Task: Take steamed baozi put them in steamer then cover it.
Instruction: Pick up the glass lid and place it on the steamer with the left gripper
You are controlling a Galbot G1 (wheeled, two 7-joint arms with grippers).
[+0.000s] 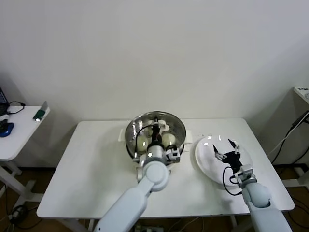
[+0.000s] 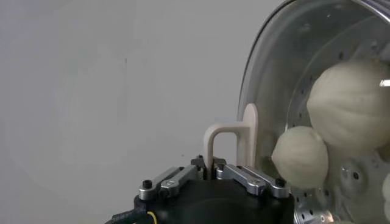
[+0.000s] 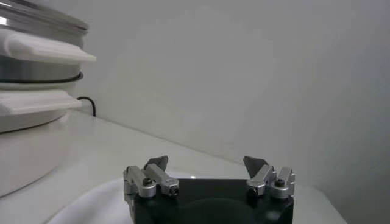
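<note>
Stainless steel gleams at the middle of the white table point(image 1: 96, 169): the steamer point(image 1: 133, 140) sits there on its white base, and through the glass lid point(image 2: 274, 73) we see the steamed baozi point(image 1: 143, 143) lying inside on the perforated tray. We count at least two in the head view; the left wrist view shows two full cream-white buns and the edge of another. The lid stands over the pot's mouth, though we cannot tell whether it is fully seated on the rim.

Just beside the steamer, on our right, lies a flat white plate point(image 1: 205, 164) with nothing on it. The table has bare surface toward our left and at the near edge.

Our left gripper point(image 1: 155, 137) reaches over the steamer from the near side, its jaws closed together on the lid's pale handle point(image 2: 225, 137). Our right gripper point(image 1: 227, 149) hovers above the plate with its fingers point(image 3: 157, 164) spread wide, holding nothing, apart from the steamer.
</note>
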